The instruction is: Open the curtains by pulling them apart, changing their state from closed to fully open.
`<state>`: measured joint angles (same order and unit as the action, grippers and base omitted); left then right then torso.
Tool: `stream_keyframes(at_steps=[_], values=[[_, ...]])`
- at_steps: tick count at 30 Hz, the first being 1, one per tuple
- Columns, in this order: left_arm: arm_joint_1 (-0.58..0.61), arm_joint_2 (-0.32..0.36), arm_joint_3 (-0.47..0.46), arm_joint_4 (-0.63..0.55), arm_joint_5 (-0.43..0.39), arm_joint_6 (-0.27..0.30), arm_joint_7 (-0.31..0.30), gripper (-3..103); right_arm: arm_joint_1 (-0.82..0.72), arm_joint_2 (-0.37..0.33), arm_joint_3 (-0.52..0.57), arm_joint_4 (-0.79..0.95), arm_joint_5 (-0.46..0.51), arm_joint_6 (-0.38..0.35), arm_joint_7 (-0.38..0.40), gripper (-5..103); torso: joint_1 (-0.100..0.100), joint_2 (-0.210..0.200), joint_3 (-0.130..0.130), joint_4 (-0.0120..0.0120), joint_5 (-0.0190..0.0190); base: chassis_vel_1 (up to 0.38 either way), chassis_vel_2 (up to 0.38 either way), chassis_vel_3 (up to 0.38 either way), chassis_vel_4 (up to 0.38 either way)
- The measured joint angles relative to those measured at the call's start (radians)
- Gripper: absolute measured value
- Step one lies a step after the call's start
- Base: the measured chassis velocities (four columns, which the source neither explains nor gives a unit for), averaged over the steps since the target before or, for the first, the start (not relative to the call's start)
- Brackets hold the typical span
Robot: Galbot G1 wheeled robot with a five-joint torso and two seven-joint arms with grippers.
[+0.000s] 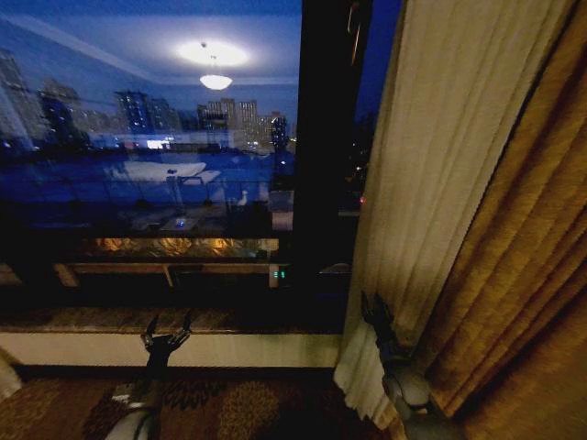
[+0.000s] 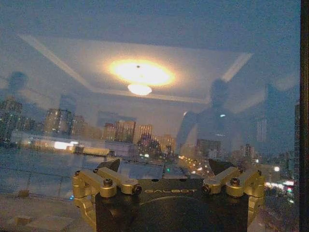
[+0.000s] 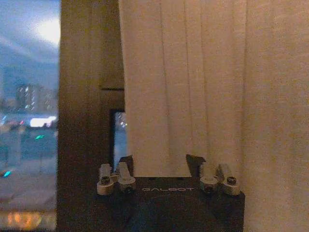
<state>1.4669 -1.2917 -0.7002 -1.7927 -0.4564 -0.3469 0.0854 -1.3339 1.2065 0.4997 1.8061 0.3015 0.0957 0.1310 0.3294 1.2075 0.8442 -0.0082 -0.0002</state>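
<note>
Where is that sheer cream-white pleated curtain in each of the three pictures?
Head view: the sheer cream-white pleated curtain hangs right of centre, between the dark window frame and the golden-brown drape; the right gripper is at its lower edge.
Left wrist view: not in it.
Right wrist view: the curtain rises just beyond the right gripper.
Shared landmark: the dark window frame.

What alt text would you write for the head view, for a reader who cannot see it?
A sheer cream curtain hangs gathered at the right beside a golden-brown drape, leaving a dark window showing a night skyline. The right end effector is raised at the curtain's edge; the left end effector, fingers spread, is raised toward the sill.
</note>
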Motion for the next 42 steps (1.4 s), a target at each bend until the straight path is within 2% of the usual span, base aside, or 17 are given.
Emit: stream_keyframes(at_steps=[2,4,5,8,11,23,42], values=[[0.000,0.000,0.000,0.000,0.000,0.000,0.000,100,-0.034,-0.011,0.003,0.036,0.000,-0.014,-0.005,71,0.000,0.000,0.000,0.0000,0.0000,0.000,0.000,0.000,0.000],[0.000,0.000,0.000,0.000,0.000,0.000,0.000,100,-0.039,-0.013,0.004,0.041,-0.001,-0.014,-0.007,71,0.000,0.000,0.000,0.0000,0.0000,0.000,0.000,0.000,0.000],[0.000,0.000,0.000,0.000,0.000,0.000,0.000,100,-0.044,-0.015,0.004,0.049,-0.004,-0.014,-0.013,82,0.000,0.000,0.000,0.0001,0.0001,0.000,0.000,0.000,0.000],[0.000,0.000,0.000,0.000,0.000,0.000,0.000,100,-0.043,-0.014,0.003,0.054,-0.006,-0.014,-0.014,87,0.000,0.000,0.000,0.0001,0.0000,0.000,0.000,0.000,0.000],[0.000,0.000,0.000,0.000,0.000,0.000,0.000,100,-0.014,-0.003,-0.004,0.043,-0.007,-0.014,-0.014,99,0.000,0.000,0.000,0.0002,0.0000,0.000,0.000,0.000,0.000],[0.000,0.000,0.000,0.000,0.000,0.000,0.000,100,0.077,0.020,-0.069,-0.048,-0.013,-0.010,-0.024,100,0.000,0.000,0.000,0.0003,0.0001,0.000,0.000,0.000,0.000],[0.000,0.000,0.000,0.000,0.000,0.000,0.000,100,0.084,0.026,-0.074,-0.055,-0.014,-0.018,-0.024,100,0.000,0.000,0.000,0.0002,0.0001,0.000,0.000,0.000,0.000]])
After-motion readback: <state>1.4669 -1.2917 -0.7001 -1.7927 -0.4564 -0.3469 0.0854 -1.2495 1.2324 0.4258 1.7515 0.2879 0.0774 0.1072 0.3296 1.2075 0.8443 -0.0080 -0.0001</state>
